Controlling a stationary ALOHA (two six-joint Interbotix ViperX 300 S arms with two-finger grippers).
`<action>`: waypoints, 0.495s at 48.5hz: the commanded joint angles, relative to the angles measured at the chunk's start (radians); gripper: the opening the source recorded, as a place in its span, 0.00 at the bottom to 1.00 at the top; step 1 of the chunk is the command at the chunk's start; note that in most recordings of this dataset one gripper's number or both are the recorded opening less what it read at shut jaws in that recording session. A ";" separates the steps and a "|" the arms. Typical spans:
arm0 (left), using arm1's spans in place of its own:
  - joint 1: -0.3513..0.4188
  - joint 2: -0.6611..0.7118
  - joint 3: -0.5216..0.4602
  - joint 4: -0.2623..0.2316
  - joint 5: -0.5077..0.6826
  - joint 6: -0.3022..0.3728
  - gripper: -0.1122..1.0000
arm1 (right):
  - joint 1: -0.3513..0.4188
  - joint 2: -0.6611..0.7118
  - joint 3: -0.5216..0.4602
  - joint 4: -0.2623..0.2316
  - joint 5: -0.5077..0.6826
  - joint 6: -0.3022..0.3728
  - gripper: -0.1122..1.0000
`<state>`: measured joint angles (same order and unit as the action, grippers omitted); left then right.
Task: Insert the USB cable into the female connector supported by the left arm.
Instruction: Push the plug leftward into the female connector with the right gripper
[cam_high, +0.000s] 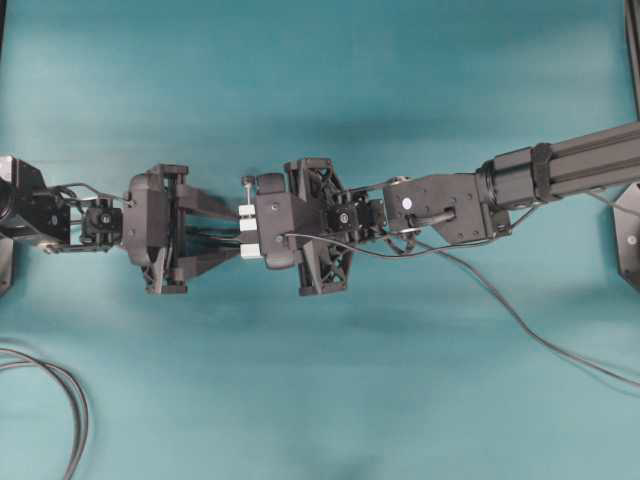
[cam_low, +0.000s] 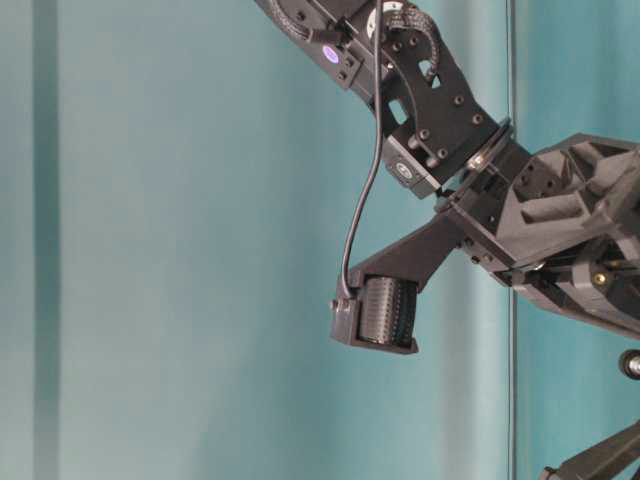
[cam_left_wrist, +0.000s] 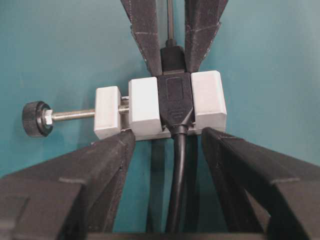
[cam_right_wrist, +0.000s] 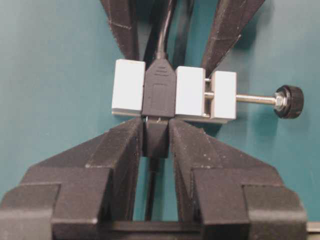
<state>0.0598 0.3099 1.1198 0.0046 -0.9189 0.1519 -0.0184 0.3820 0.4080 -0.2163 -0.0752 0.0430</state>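
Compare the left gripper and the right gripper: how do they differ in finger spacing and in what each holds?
The right gripper has its fingers pinched close together, while the left gripper has its fingers spread wide. The right gripper holds the narrow dark plug of the USB cable; the left gripper holds the broad white clamp of the female connector. Both are black, with tapering fingers, and they face each other.
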 joint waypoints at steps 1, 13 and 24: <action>0.018 0.018 -0.063 -0.005 0.015 0.028 0.71 | 0.012 -0.021 -0.037 -0.002 -0.003 0.002 0.29; 0.018 -0.025 -0.020 -0.005 0.020 0.031 0.72 | 0.021 -0.041 -0.014 -0.003 0.089 0.008 0.29; 0.018 -0.064 -0.011 -0.005 0.078 0.028 0.72 | 0.020 -0.091 0.023 -0.003 0.106 0.046 0.33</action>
<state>0.0614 0.2761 1.1167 0.0046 -0.8667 0.1626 -0.0061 0.3482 0.4249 -0.2163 0.0322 0.0782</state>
